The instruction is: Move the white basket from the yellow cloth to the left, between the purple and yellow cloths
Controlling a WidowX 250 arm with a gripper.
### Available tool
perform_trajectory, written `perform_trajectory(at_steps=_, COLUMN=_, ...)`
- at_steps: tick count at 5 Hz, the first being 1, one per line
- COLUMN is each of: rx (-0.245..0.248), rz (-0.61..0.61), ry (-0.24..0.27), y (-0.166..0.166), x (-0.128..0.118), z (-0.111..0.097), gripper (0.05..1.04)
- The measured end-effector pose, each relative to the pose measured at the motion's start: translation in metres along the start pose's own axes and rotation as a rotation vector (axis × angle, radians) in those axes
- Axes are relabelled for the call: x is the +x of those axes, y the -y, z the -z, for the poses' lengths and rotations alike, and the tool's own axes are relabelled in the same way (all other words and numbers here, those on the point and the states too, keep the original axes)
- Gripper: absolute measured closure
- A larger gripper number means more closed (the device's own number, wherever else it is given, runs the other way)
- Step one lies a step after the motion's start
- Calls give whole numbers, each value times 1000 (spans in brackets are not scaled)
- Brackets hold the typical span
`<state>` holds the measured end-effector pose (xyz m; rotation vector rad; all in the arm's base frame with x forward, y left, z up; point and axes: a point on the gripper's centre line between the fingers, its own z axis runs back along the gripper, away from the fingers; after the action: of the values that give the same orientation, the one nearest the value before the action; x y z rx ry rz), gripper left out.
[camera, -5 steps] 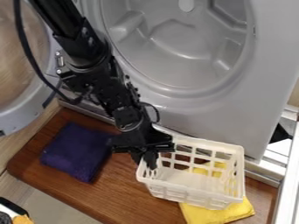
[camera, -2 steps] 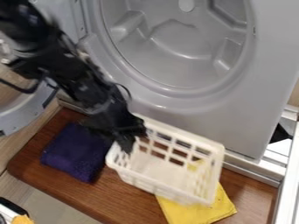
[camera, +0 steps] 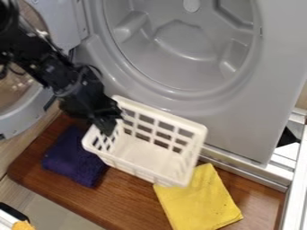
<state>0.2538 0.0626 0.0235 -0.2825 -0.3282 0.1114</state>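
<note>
Jaws closed down to abt. the thickness of a wall, w/ black gripper (camera: 108,128) gripping white basket (camera: 144,155) at mid left end, by the rim. Prob. chosen for thinness there, and for nearness to arm (camera: 51,67), slanting in from upper left. Held mouth up, leaving interior open to view. Gripped at one end only, so prob. apt to droop or swing at far right end.

Held over middle of wooden board (camera: 132,197), near its upper edge; prob. raised, but can't tell gap underneath. Just right of navy cloth (camera: 72,157), folded near board's left edge and partly hidden by gripper and basket. Overlapping, in view, top of yellow cloth (camera: 201,197), laid flat toward board's lower edge, right of ctr.

In the way: along basket's upper long side, grey machine front (camera: 240,112), w/ round opening (camera: 180,49) above; little room that side. Beside arm at left, open round door (camera: 15,119), prob. tight for elbow. Past board's right edge, white metal rail (camera: 294,166). Off lower left corner, small orange item (camera: 23,225), well apart.
</note>
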Motion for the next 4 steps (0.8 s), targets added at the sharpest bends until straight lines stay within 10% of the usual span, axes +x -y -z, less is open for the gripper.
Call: perform_trajectory(at_steps=4, rx=42, rz=37, ry=-107, y=-23, x=-4, z=44, gripper=959)
